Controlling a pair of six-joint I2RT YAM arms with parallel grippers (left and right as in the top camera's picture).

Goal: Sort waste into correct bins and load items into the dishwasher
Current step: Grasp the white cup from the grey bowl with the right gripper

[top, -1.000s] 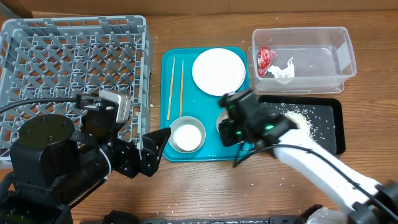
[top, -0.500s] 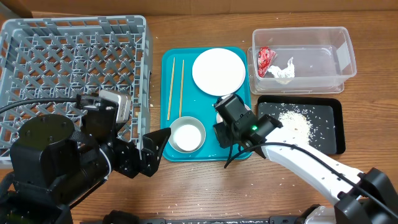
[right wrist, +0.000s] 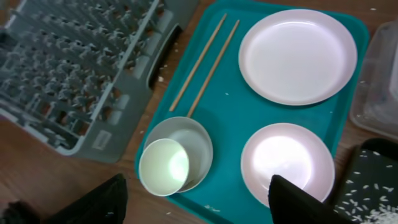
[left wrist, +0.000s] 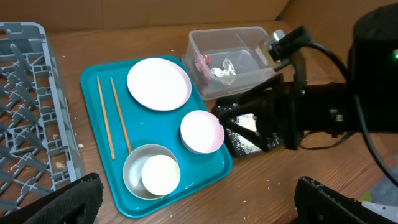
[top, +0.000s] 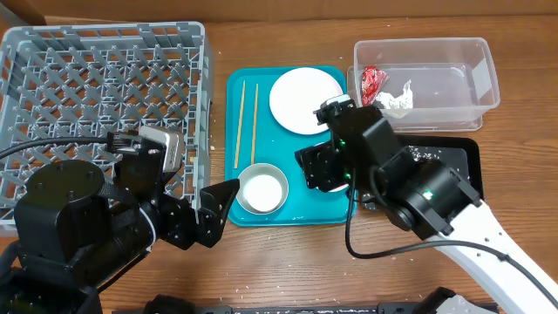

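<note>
I see a smooth, glossy teal plastic tray (right wrist: 230, 118), thin bare-wood chopsticks (right wrist: 198, 63), a matt grey plastic rack (right wrist: 74, 74), and a dull bowl (right wrist: 193, 140), probably metal.

Right arm (top: 392, 174) hangs over the teal tray's (top: 270, 148) right edge, masking the small dish (right wrist: 287, 163) from overhead. Chopsticks (top: 245, 122) and plate (top: 301, 100) lie open above. Narrow bench (top: 218, 105) strip beside the rack (top: 105, 96).

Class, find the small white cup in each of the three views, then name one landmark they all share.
Overhead: small white cup lower centre, inside the grey metal bowl.
Left wrist: cup at bottom, left of centre.
Right wrist: cup at lower left.
Shared landmark: the two wooden chopsticks.
</note>
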